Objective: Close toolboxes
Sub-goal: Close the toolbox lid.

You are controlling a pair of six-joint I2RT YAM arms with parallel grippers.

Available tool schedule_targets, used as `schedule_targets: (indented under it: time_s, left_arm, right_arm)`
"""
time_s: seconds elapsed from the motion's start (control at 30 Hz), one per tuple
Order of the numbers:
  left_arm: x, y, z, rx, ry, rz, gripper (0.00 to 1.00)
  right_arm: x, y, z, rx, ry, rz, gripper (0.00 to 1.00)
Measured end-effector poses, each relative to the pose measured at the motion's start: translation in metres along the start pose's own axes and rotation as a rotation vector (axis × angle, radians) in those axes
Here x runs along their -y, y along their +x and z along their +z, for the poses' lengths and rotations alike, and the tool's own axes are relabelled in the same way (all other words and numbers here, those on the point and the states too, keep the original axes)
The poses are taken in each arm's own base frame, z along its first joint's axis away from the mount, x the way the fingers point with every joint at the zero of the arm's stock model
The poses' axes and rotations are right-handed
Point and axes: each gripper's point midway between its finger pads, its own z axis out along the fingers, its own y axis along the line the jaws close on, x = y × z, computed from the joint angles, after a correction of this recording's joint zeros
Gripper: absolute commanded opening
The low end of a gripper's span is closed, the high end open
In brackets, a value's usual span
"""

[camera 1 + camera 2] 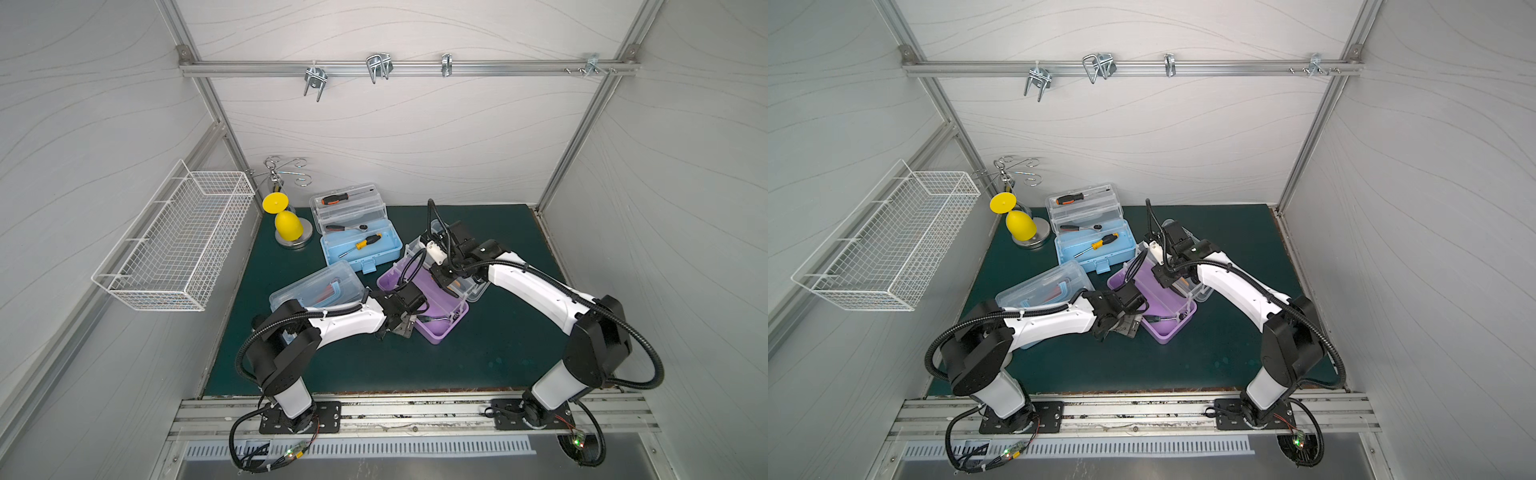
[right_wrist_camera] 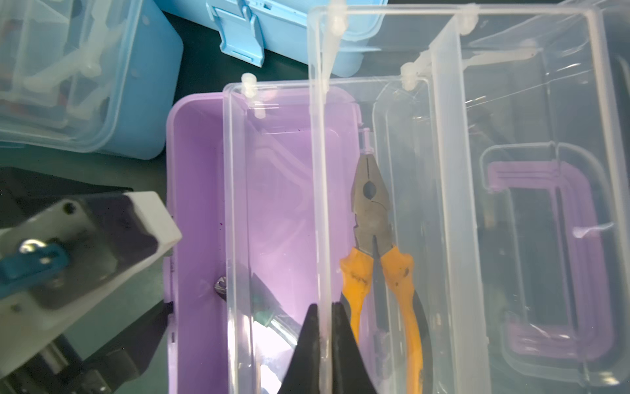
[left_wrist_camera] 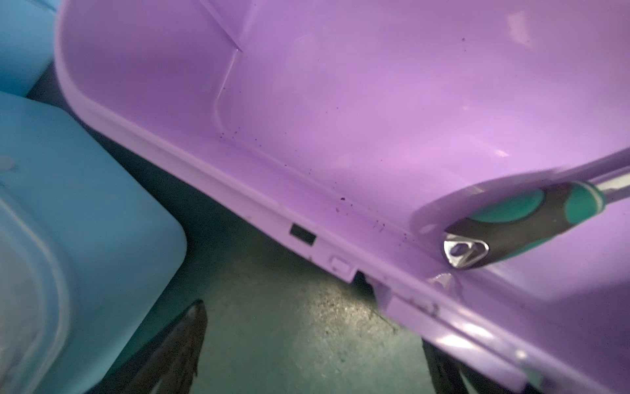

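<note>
The purple toolbox (image 1: 432, 305) (image 1: 1163, 328) lies open mid-table, its clear trays fanned out toward the right. My right gripper (image 2: 324, 341) is shut on a clear tray wall (image 2: 320, 170); orange-handled pliers (image 2: 375, 245) lie in that tray. My left gripper (image 3: 313, 358) is open low over the mat at the purple base's front rim (image 3: 306, 218), holding nothing. A green-handled wrench (image 3: 511, 218) lies in the base. A light-blue toolbox (image 1: 365, 249) stands open behind with tools inside. Another light-blue toolbox (image 1: 320, 286) sits closed at the left, partly hidden by my left arm.
A white wire basket (image 1: 174, 241) hangs on the left wall. A yellow cup (image 1: 287, 226) sits on a metal stand at the back left. Hooks (image 1: 376, 68) hang on the rear rail. Dark green mat (image 1: 478, 357) shows in front of the purple toolbox.
</note>
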Motion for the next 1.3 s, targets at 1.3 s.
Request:
schedule_targets:
  time_s: [1.3]
  left_arm:
    - [-0.020,-0.013,-0.044,0.198,0.064,-0.131,0.98]
  right_arm:
    - [-0.071,0.026,0.022,-0.103,-0.120,0.092,0.35]
